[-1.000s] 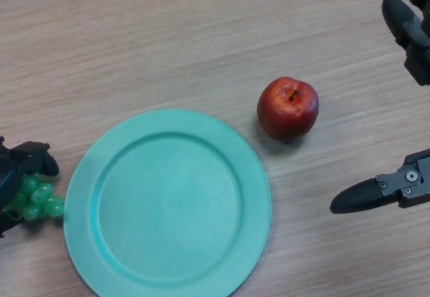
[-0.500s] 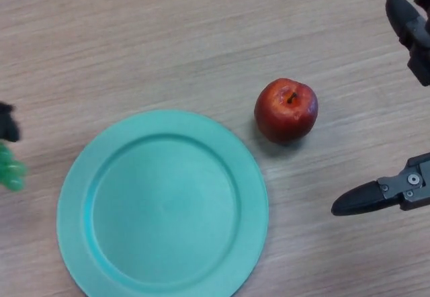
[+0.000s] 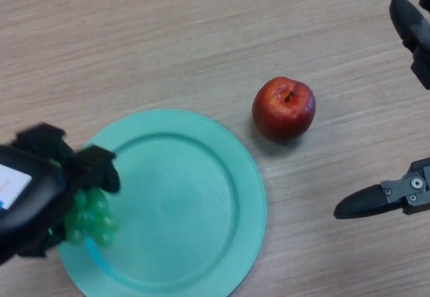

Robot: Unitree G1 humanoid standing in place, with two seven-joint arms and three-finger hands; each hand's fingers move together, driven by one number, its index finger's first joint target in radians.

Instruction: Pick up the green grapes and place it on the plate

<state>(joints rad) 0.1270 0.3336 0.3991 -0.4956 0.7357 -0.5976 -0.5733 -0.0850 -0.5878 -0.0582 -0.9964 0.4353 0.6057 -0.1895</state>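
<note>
A bunch of green grapes (image 3: 91,218) hangs in my left hand (image 3: 40,186), whose fingers are curled round its top. Hand and grapes are over the left rim of the round teal plate (image 3: 195,203), which lies on the wooden table at lower centre. I cannot tell whether the grapes touch the plate. My right hand (image 3: 386,199) shows at the right edge, its fingers straight and spread, holding nothing.
A red apple (image 3: 283,108) stands on the table just beyond the plate's upper right rim, between the plate and my right hand. Bare wood table (image 3: 168,35) fills the far side.
My left hand, at the left edge with the grapes before, has risen and swung right over the plate's left rim, carrying the bunch. The right hand has barely moved.
</note>
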